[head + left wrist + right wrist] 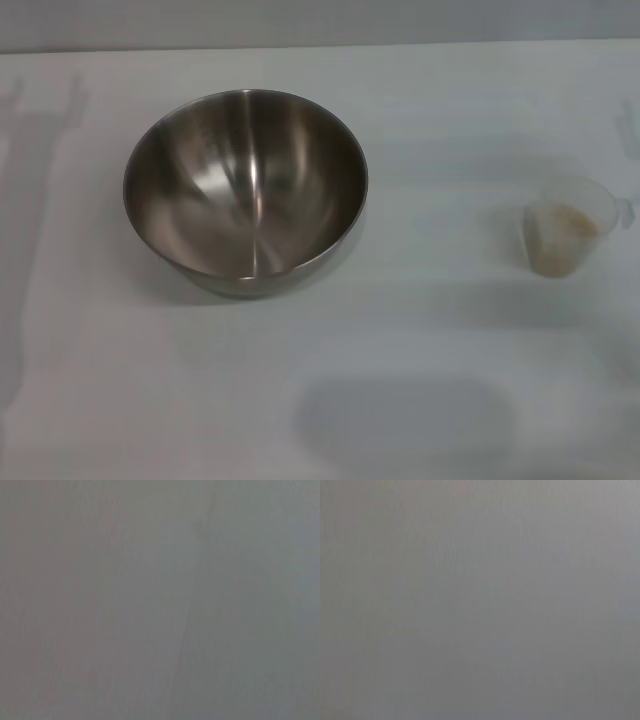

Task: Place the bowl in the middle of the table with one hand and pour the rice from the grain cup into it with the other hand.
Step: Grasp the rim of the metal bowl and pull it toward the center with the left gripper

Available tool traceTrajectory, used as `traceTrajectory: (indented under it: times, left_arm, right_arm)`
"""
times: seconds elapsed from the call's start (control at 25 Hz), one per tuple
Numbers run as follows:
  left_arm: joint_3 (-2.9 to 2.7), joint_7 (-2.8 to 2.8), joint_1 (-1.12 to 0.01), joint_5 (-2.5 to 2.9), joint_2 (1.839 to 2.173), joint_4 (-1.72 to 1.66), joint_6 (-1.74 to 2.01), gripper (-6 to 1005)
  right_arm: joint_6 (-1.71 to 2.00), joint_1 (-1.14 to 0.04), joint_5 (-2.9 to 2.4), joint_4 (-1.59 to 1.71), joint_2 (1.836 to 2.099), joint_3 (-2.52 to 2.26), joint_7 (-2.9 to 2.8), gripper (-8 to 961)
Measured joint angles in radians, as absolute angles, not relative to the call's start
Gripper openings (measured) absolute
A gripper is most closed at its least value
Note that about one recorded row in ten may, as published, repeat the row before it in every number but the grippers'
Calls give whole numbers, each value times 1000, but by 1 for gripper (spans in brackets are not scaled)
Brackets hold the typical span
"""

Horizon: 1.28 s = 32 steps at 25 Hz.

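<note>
The large stainless-steel bowl [245, 185] stands upright and empty on the white table [420, 380], left of the middle. The small translucent grain cup [567, 237] stands upright at the right, with pale rice [572, 225] inside it and its handle toward the right edge. Neither gripper shows in the head view; only faint arm shadows fall on the table at the far left and right edges. Both wrist views show only a plain grey surface, with no fingers and no task object.
The table's far edge [320, 47] runs across the top of the head view. A faint grey shadow patch [405, 420] lies on the tabletop near the front middle.
</note>
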<state>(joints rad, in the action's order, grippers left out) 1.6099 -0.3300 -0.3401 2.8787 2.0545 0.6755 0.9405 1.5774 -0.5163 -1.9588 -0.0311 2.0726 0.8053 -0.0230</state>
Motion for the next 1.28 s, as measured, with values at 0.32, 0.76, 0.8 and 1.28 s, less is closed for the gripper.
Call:
traceTrajectory:
  times: [0.32,0.76,0.8,1.28]
  left_arm:
    - [1624,-391,-292,2880,2017,1120,341,830]
    - [1674,-235,-309,2858,1998,1617,-534,830]
    - [1688,-189,-317,2836,2005,1644,-602,829]
    - [1960,207,-527,2598,2058,1640,-1271,829]
  right_arm:
    - [1581,-513,-1959,-31,2071,805,-23,684]
    - [1576,-523,-1959,-30,2068,805,-23,684]
    - [1576,-524,-1959,-29,2068,805,-23,684]
    - [1578,-539,-1959,-21,2063,805,-23,685]
